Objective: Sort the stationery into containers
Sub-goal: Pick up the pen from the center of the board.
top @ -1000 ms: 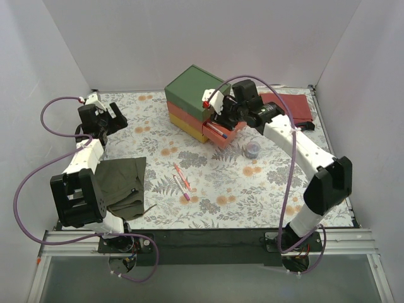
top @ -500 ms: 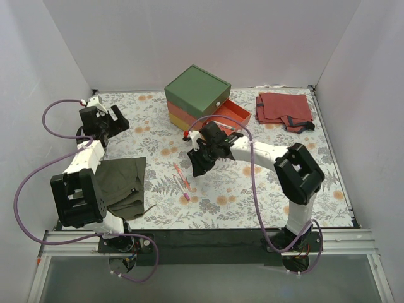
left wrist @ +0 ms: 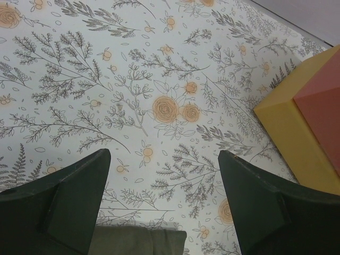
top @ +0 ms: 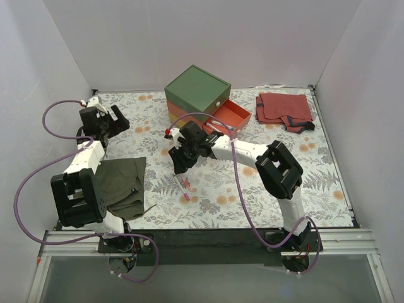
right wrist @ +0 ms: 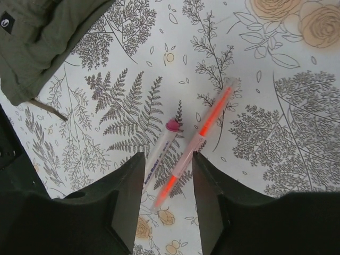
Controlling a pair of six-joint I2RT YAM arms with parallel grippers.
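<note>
Red-cored pen: a clear barrel with an orange-red core is laid flat near the middle of the table, a little toward the near edge.
Pink-capped pen: a white barrel is laid just beside the first pen and nearly parallel to it. Contact between the two cannot be told.
Right gripper: it is held low over the pair with fingers spread and nothing pinched. The lower ends of both pens are seen in the gap.
Risk, double pick: both pens may be caught in one closure, because both lie between the fingers. One could then be squeezed out or carried crooked.
Risk, roll: a round barrel may be nudged aside by a finger that lands on it rather than beside it.
Risk, delivery: a pen held near one end may tilt and catch on a drawer wall.
Drawer stack: green, red and yellow drawers are stacked at the far edge, left of centre. The red drawer is pulled out, well apart from the pens.
Left gripper: it is held near the left edge with fingers spread wide, and nothing is gripped.
Olive cloth: it is crumpled toward the near left corner, near the pens.
Red cloth: it is folded at the far right corner.
Writing: fine dark print is seen along the white barrel and a small round mark on the olive cloth's tag. Neither can be read.
</note>
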